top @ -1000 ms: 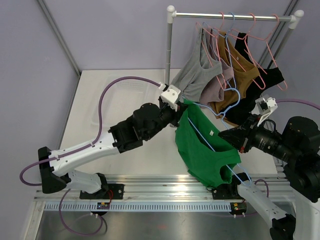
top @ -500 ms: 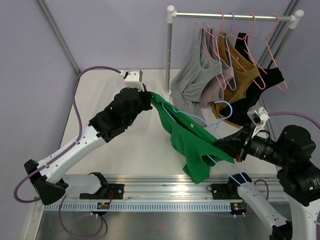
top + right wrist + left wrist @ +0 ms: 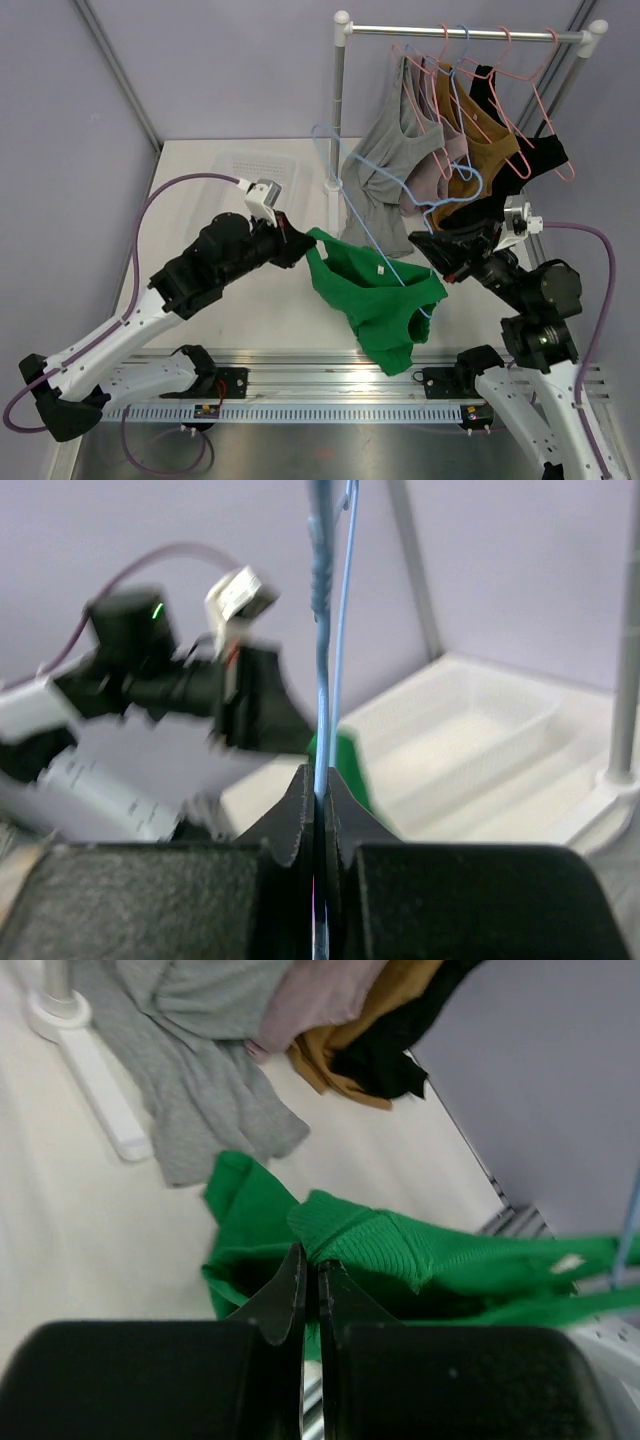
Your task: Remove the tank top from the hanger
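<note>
Green tank top (image 3: 375,305) sags above the tabletop (image 3: 270,310), edge pinched in the closed left pincer (image 3: 300,243) at its ten o'clock, right pincer (image 3: 418,240) at two o'clock clamped on the blue hanger (image 3: 355,215), seemingly to pull them apart.

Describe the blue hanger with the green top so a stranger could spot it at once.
Start at the clothes rail at the back right. Just in front of it, the right pincer holds a blue hanger in the air. Unlike the hangers on the rail, it hangs on nothing and carries a green tank top.
</note>
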Controlling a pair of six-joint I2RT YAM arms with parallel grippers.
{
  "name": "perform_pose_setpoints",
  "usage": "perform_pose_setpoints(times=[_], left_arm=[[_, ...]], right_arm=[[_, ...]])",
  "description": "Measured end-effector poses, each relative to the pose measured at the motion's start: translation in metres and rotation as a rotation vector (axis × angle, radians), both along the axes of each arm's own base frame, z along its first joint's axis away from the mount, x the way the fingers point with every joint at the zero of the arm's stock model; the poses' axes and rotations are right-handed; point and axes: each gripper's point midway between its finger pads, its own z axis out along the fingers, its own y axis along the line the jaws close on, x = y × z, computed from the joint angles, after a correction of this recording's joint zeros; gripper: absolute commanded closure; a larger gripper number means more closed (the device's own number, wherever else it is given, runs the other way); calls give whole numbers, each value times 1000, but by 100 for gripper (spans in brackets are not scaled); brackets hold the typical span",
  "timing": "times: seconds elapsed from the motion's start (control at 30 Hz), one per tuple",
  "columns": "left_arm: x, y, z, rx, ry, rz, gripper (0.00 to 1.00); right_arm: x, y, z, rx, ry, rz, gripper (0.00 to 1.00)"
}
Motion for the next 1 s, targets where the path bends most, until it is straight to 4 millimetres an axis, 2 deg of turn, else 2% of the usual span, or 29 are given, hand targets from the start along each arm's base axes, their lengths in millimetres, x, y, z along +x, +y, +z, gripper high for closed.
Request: perform_pose_setpoints(times=[0.13, 0.23, 0.3, 0.4, 0.43, 0.5, 0.53, 0.6, 0.63, 0.67, 0.77, 0.87, 1.0], left_arm=[[-36, -13, -15, -19, 26, -112, 100], [-59, -21, -33, 4, 56, -174, 100], [-65, -24, -43, 28, 73, -180, 100], [-58, -17, -60, 94, 98, -119, 100], [-54, -12, -67, 129, 106, -87, 97], [-47, 0, -78, 197, 117, -27, 82], [-46, 5, -81, 222, 117, -10, 67], [-43, 17, -83, 279, 109, 24, 50], [-42, 22, -80, 298, 99, 35, 11], [-41, 27, -76, 317, 89, 43, 1], [-37, 41, -50, 333, 55, 91, 1], [-34, 66, -22, 344, -9, 161, 1], [-38, 103, -10, 359, -77, 224, 1]], right_arm=[[53, -6, 16, 227, -79, -130, 100], [79, -14, 35, 351, -138, -196, 100], [90, -18, 47, 395, -165, -231, 100], [101, -29, 69, 382, -128, -324, 100], [102, -34, 79, 350, -98, -363, 100], [97, -42, 104, 317, -88, -411, 100], [90, -46, 116, 298, -89, -430, 100], [84, -54, 120, 243, -55, -476, 100], [81, -58, 119, 207, -30, -500, 100], [82, -61, 115, 170, -3, -521, 100], [96, -63, 94, 53, 97, -567, 100], [126, -56, 51, -97, 251, -582, 100], [159, -49, 3, -243, 405, -596, 100]])
